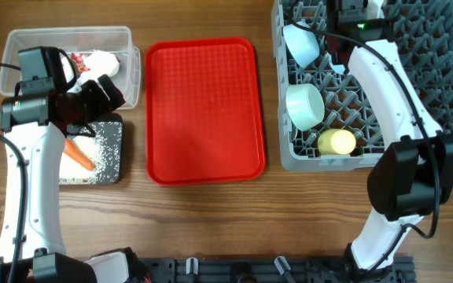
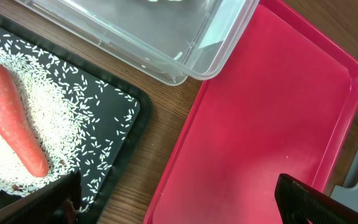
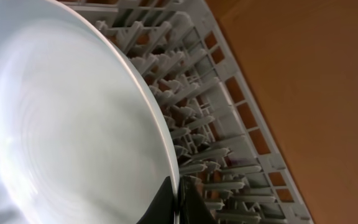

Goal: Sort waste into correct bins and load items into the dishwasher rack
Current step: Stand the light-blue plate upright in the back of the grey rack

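Observation:
My right gripper (image 3: pixel 178 194) is shut on the rim of a white plate (image 3: pixel 67 124), holding it on edge over the tines of the grey dishwasher rack (image 3: pixel 241 143). From overhead the plate (image 1: pixel 300 43) is at the rack's (image 1: pixel 447 47) back edge, with the gripper (image 1: pixel 330 38) beside it. A white bowl (image 1: pixel 305 106) and a yellow cup (image 1: pixel 336 142) lie in the rack. My left gripper (image 2: pixel 179 205) is open and empty, high over the back edge of the black tray. From overhead it (image 1: pixel 104 94) sits between the clear bin and the black tray.
A carrot (image 2: pixel 14 118) lies on rice in the black tray (image 2: pixel 114 106), also seen overhead (image 1: pixel 77 155). The clear plastic bin (image 1: pixel 69 38) at the back left holds a white and red wrapper (image 1: pixel 94 61). The red tray (image 1: pixel 203 110) is bare.

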Tool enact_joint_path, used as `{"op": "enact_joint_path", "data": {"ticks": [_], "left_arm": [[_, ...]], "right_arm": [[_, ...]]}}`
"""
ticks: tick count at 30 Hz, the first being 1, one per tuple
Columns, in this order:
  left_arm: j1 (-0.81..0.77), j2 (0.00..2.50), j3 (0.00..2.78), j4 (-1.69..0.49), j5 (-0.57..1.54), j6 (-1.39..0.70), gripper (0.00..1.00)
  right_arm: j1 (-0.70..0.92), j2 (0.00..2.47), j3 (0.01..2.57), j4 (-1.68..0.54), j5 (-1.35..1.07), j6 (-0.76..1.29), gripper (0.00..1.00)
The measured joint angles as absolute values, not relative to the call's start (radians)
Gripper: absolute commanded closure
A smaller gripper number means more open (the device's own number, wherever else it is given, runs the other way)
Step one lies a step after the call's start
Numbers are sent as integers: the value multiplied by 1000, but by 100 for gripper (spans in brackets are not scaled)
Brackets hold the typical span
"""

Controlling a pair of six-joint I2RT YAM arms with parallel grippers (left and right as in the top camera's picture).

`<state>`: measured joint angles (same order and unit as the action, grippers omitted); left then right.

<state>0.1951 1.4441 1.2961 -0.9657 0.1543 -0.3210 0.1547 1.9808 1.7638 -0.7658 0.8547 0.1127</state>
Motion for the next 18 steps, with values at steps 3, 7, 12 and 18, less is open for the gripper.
{"op": "enact_joint_path", "data": {"ticks": [3, 7, 12, 18], "left_arm": [[195, 1444, 1296, -966, 155, -321, 0], [195, 1444, 1296, -966, 155, -321, 0], [195, 1444, 1296, -966, 155, -321, 0], [195, 1444, 1296, -966, 155, -321, 0]], "right_arm": [[155, 1981, 1763, -762, 832, 107, 2], [163, 1981, 1763, -763, 820, 110, 0], [190, 1973, 1763, -781, 809, 138, 0], [273, 1829, 1755, -808, 753, 142, 0]]}}
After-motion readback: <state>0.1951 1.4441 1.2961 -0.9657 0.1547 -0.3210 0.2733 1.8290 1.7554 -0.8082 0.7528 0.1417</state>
